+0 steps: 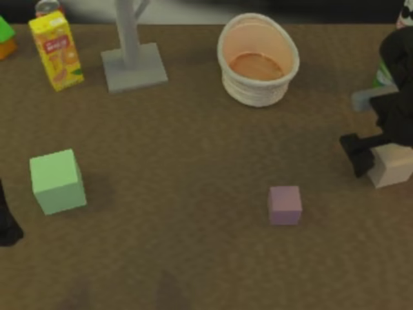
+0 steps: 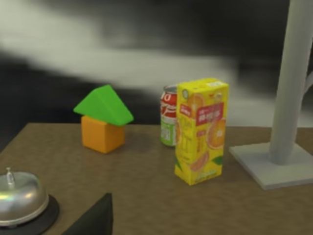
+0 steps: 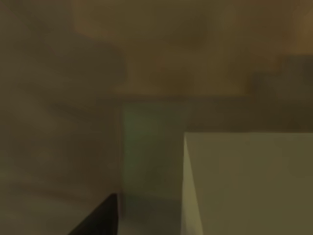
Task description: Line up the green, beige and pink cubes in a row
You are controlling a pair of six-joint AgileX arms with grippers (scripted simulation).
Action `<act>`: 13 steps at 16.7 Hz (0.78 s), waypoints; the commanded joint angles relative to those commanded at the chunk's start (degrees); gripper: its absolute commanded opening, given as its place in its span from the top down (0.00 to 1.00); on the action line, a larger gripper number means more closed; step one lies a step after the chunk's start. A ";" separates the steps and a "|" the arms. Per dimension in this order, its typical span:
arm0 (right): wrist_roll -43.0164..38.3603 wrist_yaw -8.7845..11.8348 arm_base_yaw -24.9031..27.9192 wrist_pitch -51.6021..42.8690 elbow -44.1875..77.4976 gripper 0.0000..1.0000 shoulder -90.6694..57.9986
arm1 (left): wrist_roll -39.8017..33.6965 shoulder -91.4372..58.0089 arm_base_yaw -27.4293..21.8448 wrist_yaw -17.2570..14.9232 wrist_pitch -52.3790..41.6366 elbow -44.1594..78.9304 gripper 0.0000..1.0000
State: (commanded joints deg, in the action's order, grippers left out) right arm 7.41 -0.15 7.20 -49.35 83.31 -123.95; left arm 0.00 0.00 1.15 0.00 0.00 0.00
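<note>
The large light-green cube (image 1: 58, 181) sits at the table's left. The small pink cube (image 1: 284, 205) lies right of centre, towards the front. At the right edge rests the beige cube (image 1: 395, 169), seen close up in the right wrist view (image 3: 249, 183). My right gripper (image 1: 381, 158) is lowered at that cube and open. One dark finger (image 1: 358, 155) stands at the cube's left side, with a gap showing beside that finger (image 3: 100, 218) in the wrist view. The other finger is hidden. My left gripper (image 1: 8, 227) is parked at the left edge, open with nothing held.
A yellow juice carton (image 1: 58, 50) and a can (image 2: 169, 122) stand at the back left. A green wedge on an orange block (image 2: 102, 120) is beside them. A grey stand (image 1: 132, 64) and a woven basket (image 1: 257, 58) are at the back. A silver bell (image 2: 17, 198) is near the left arm.
</note>
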 joint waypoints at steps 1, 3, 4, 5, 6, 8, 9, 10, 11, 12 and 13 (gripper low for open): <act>0.00 0.00 0.00 0.00 0.00 0.38 0.00 | 0.00 0.00 0.00 0.00 0.00 0.00 0.00; 0.00 0.00 0.00 0.00 0.00 0.53 0.00 | 0.00 0.00 0.00 0.00 0.00 0.00 0.00; 0.00 0.00 0.00 0.00 0.00 0.60 0.00 | 0.00 0.00 0.00 0.00 0.00 0.00 0.00; 0.00 0.00 0.00 0.00 0.00 0.68 0.00 | 0.00 0.00 0.00 0.00 0.00 0.00 0.00; 0.00 0.00 0.00 0.00 0.00 0.75 0.00 | 0.00 0.00 0.00 0.00 0.00 0.00 0.00; 0.00 0.00 0.00 0.00 0.00 0.90 0.00 | 0.00 0.00 0.00 0.00 0.00 0.00 0.00; 0.00 0.00 0.00 0.00 0.00 0.98 0.00 | 0.00 0.00 0.00 0.00 0.00 0.00 0.00; 0.00 0.00 0.00 0.00 0.00 1.00 0.00 | 0.00 0.00 0.00 0.00 0.00 0.00 0.00; 0.00 0.00 0.00 0.00 0.00 1.00 0.00 | 0.00 0.00 0.00 0.00 0.00 0.00 0.00; 0.00 0.00 0.00 0.00 0.00 1.00 0.00 | 0.00 0.00 0.00 0.00 0.00 0.00 0.00; 0.00 0.00 0.00 0.00 0.00 1.00 0.00 | 0.00 0.00 0.00 0.00 0.00 0.00 0.00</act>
State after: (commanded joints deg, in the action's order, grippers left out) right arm 7.41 -0.15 7.20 -49.35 83.31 -123.95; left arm 0.00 0.00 1.15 0.00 0.00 0.00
